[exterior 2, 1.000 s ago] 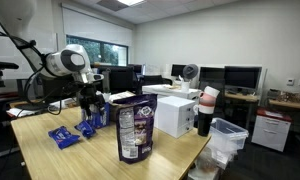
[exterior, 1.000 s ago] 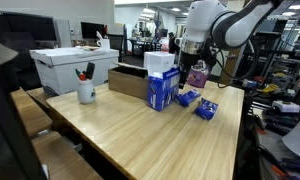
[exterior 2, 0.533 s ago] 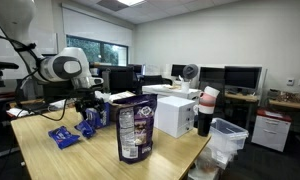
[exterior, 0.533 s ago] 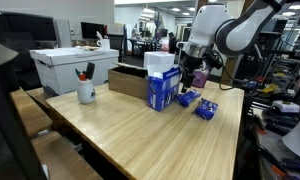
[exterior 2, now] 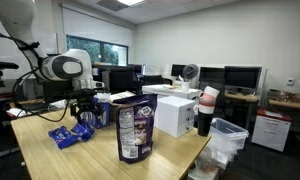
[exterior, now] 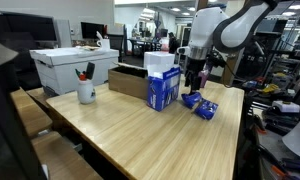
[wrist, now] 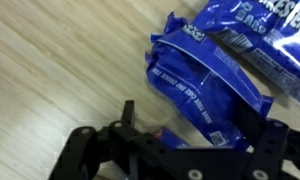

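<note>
My gripper [exterior: 194,86] is low over the wooden table [exterior: 130,135], just above a blue snack packet [exterior: 190,99]. In the wrist view its two dark fingers [wrist: 195,125] stand open on either side of that blue packet [wrist: 205,85], which lies flat on the wood. A second blue packet [wrist: 255,30] lies beside it. Both exterior views show the two packets side by side; one shows the gripper [exterior 2: 85,112] above the nearer packet [exterior 2: 85,128], with the other packet [exterior 2: 62,136] beside it. Nothing is held.
A tall purple bag [exterior: 162,85] stands right beside the gripper and shows large in front [exterior 2: 135,130]. A white mug with pens [exterior: 86,92], a white box [exterior: 74,68] and a cardboard box [exterior: 128,80] stand further off. A white box [exterior 2: 175,115] and a dark cup [exterior 2: 205,115] stand near the table's edge.
The gripper has come down from above the table to just over the blue packets. The packet under the gripper has moved towards the other one.
</note>
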Controlling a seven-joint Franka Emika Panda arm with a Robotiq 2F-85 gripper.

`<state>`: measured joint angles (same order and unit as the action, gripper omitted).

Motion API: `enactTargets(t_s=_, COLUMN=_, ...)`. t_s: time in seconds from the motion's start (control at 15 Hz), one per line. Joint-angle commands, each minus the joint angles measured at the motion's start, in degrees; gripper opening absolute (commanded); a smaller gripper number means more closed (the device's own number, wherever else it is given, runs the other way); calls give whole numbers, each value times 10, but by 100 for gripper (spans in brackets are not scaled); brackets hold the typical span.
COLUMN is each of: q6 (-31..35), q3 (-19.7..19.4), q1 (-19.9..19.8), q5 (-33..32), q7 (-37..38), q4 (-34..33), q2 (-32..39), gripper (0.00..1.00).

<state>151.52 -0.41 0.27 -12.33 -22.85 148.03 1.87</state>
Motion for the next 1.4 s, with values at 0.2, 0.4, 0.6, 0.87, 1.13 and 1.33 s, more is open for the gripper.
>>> enactTargets(t_s=0.2, q6=-116, q3=-1, q1=-8, q5=39, q7=-48, q4=-42, q2=6, gripper=100)
enactTargets(t_s=0.4, q6=-131, q3=-3, q1=-10, q5=57, q7=-55, q4=-48, q2=2, gripper=100)
enactTargets(t_s=0.6, q6=-142, q3=-6, q1=-13, q5=105, q7=-80, q4=-55, q2=1, gripper=100)
enactTargets(t_s=0.87, q6=-142, q3=-9, q1=-14, q5=121, q7=-115, q4=-62, q2=9, gripper=100)
enactTargets(t_s=1.13, q6=-130, q3=-8, q1=-16, q5=98, q7=-133, q4=-63, q2=19, gripper=100)
enactTargets(t_s=1.33, q6=-124, q3=-8, q1=-17, q5=82, q7=-142, q4=-65, q2=28, gripper=100)
